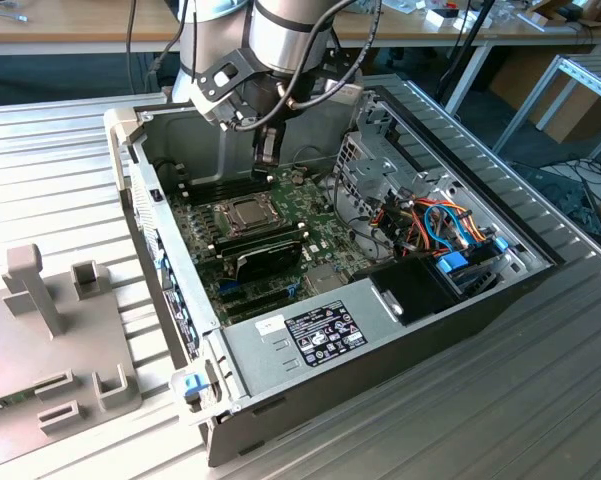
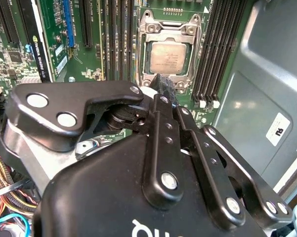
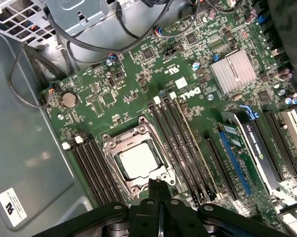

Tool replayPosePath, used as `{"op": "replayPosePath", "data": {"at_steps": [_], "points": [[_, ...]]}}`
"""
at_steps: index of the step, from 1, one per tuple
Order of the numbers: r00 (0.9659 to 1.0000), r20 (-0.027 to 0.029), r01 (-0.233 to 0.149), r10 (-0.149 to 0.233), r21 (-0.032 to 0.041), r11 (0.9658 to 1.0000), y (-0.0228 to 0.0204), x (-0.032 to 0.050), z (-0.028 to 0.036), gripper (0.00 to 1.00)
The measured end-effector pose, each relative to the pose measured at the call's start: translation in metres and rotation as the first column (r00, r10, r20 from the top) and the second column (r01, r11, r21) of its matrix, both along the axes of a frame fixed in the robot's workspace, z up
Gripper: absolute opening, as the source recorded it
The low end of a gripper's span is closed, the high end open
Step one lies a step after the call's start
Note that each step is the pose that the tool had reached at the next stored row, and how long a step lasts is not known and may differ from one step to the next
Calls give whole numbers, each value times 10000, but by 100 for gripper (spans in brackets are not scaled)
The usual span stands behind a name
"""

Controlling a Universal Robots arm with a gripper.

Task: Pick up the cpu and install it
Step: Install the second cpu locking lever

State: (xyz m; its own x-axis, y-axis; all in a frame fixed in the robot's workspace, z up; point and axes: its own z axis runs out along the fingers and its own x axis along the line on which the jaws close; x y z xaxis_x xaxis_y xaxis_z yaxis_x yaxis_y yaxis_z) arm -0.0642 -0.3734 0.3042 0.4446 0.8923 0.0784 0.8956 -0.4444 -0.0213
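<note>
Silver-grey metal is what you should look for: the cpu (image 3: 137, 162) lies flat in its socket (image 3: 137, 160) on the green motherboard (image 3: 188, 98), square within the metal frame, and it shows the same way in the second wrist view (image 2: 168, 58). In the exterior view you see it as a pale square (image 1: 246, 210) in the middle of the board, inside the open computer case (image 1: 480, 290).

Your pincer (image 3: 158, 190) hangs just above the board, its black fingertips (image 3: 152, 192) pressed together with only a thin seam between them and nothing held. The cpu sits just ahead of and below those tips, close but not touching. In the second wrist view the closed tips (image 2: 164, 85) end just short of the socket's near edge.

Long black memory slots run in banks on both sides of the socket: 1 bank (image 3: 91, 170) beside the case wall, the other (image 3: 185, 143) on the far side of the pincer's line. Beyond that bank lies a finned silver heatsink (image 3: 233, 71) and a graphics card (image 3: 254, 148).

In the exterior view the arm (image 1: 280, 40) reaches down into the case from above, the pincer (image 1: 266, 150) hanging over the board behind the cpu. The socket's frame is closed down over the cpu.
</note>
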Motion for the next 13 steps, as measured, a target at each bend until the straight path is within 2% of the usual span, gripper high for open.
{"op": "replayPosePath", "data": {"at_steps": [4, 8, 9, 11, 12, 13], "points": [[10000, 0, 0, 0, 0, 10000, 0, 0, 0, 11], [9991, 0, -416, 416, 0, 9991, 0, 1, 0, 11], [9984, 0, -564, 564, 0, 9984, 0, 2, 0, 11], [9934, 0, -1149, 1149, 0, 9934, 0, 3, -1, 11], [9914, 0, -1311, 1311, 0, 9914, 0, 3, -1, 11], [9910, 1, -1342, 1342, 0, 9910, 0, 3, -1, 11]]}}
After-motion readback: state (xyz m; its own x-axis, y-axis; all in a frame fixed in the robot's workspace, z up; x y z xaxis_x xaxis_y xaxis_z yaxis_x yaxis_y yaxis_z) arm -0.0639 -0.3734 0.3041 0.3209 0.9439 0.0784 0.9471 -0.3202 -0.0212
